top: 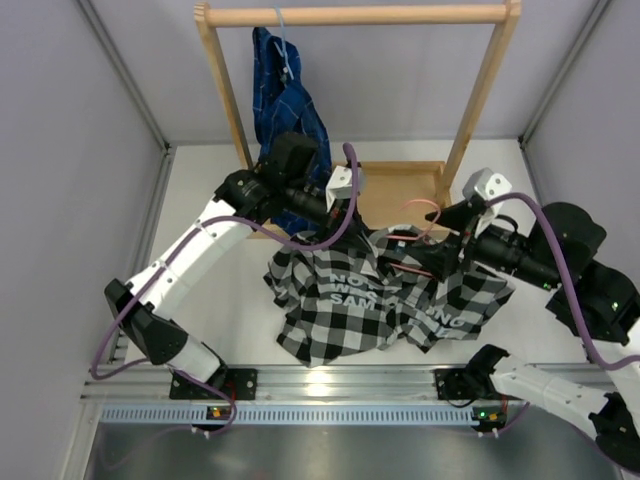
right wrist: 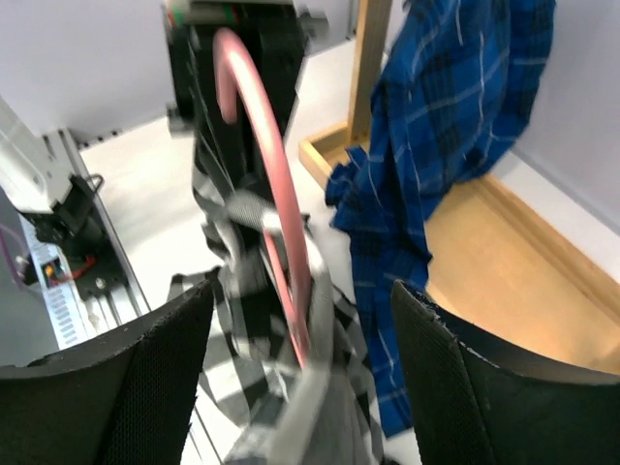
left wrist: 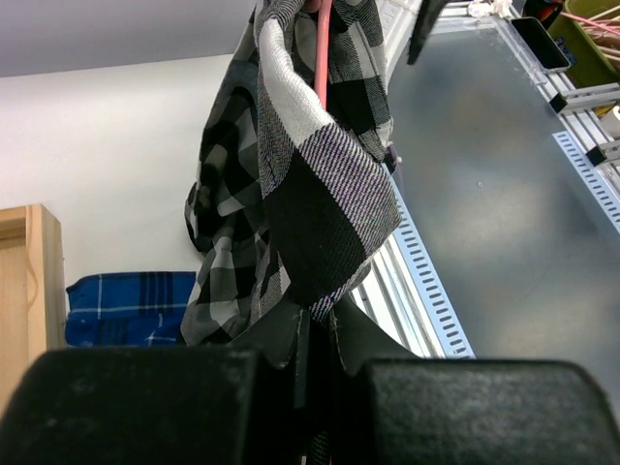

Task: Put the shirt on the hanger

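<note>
Showing two shirts, two hangers and one wooden rack (top: 360, 15), the views are presenting two arms reaching over the bench (top: 210, 270). The shirt (top: 385, 300), black-and-white checked with large white block lettering, is sprawling crumpled at the bench centre, with its upper part hanging raised between the two arms. The hanger (right wrist: 263, 145), thin pink wire, is running up through the raised fabric, its hook curving clear above. The left pincer (left wrist: 315, 325) is clenching a fold of the shirt, fingers pressed together on the cloth. The right pincer (right wrist: 300, 291) is standing released, its fingers (right wrist: 126, 378) spread on either side of the hanger wire. The blue plaid shirt (top: 285, 95) is hanging from the light blue hanger (top: 283, 40) on the rack's top rail.
</note>
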Motion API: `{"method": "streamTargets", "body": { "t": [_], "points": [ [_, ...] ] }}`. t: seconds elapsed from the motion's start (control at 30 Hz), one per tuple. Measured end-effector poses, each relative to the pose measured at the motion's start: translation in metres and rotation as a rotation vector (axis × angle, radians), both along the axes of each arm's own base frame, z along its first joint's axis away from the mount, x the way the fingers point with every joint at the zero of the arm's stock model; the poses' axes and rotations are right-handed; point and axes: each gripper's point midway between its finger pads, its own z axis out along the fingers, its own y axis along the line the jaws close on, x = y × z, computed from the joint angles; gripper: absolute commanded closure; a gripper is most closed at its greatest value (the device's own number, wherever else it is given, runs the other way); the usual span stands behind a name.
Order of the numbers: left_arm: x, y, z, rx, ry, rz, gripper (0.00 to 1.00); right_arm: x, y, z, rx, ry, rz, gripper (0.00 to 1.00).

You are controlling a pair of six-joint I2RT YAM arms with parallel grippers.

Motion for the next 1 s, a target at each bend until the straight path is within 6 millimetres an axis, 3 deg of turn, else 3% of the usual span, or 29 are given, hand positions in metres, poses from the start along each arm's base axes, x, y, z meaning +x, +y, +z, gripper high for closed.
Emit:
{"method": "streamTargets", "body": {
  "t": [0.1, 0.33, 0.47, 0.63, 0.7, 0.73, 0.77, 1.0],
  "points": [
    [-0.006, 0.006, 0.001, -0.001, -0.008, 0.001, 1.00, -0.012, -0.021, -0.014, -0.009, -0.011, -0.040, 0.27],
    [-0.025, 0.019, 0.016, -0.039, -0.040, -0.022, 1.00, -0.066, -0.079, -0.017, 0.008, -0.097, -0.067, 0.27],
    [-0.037, 0.022, 0.024, -0.065, -0.048, -0.056, 1.00, -0.077, -0.079, -0.030, -0.051, -0.077, -0.011, 0.35],
    [-0.047, 0.020, 0.026, -0.074, -0.042, -0.092, 1.00, -0.076, -0.060, -0.048, -0.134, -0.016, 0.091, 0.35],
    [-0.049, 0.020, 0.027, -0.076, -0.040, -0.101, 1.00, -0.074, -0.052, -0.051, -0.152, -0.004, 0.121, 0.55],
    [-0.049, 0.020, 0.027, -0.077, -0.039, -0.103, 1.00, -0.073, -0.049, -0.052, -0.160, 0.001, 0.136, 0.71],
    [-0.049, 0.020, 0.027, -0.076, -0.039, -0.102, 1.00, -0.072, -0.046, -0.054, -0.168, 0.006, 0.150, 1.00],
    [-0.039, 0.019, 0.024, -0.049, -0.056, -0.042, 1.00, -0.068, -0.041, -0.058, -0.184, 0.030, 0.155, 1.00]
  ]
}}
